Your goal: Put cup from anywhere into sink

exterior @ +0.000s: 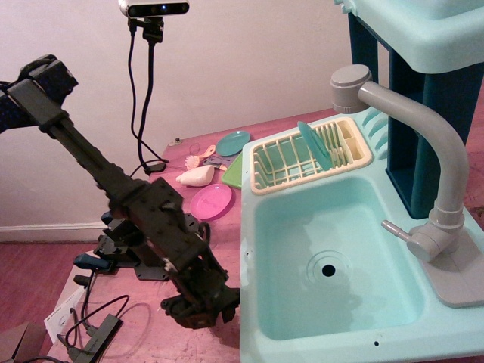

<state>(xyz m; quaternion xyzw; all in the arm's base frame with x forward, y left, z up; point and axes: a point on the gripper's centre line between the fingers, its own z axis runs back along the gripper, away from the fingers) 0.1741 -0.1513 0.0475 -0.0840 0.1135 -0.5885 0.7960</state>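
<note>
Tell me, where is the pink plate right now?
The pink plate lies flat on the pinkish table, left of the mint-green sink, just below the cream bottle and above the robot's gripper.

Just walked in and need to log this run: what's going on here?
A black robot arm is bent low over the pink tabletop, its gripper just left of the mint-green sink. The gripper covers the spot, so no cup shows and the jaws cannot be read. The sink basin holds nothing. A pink plate and the cream dish rack sit untouched farther back.
</note>
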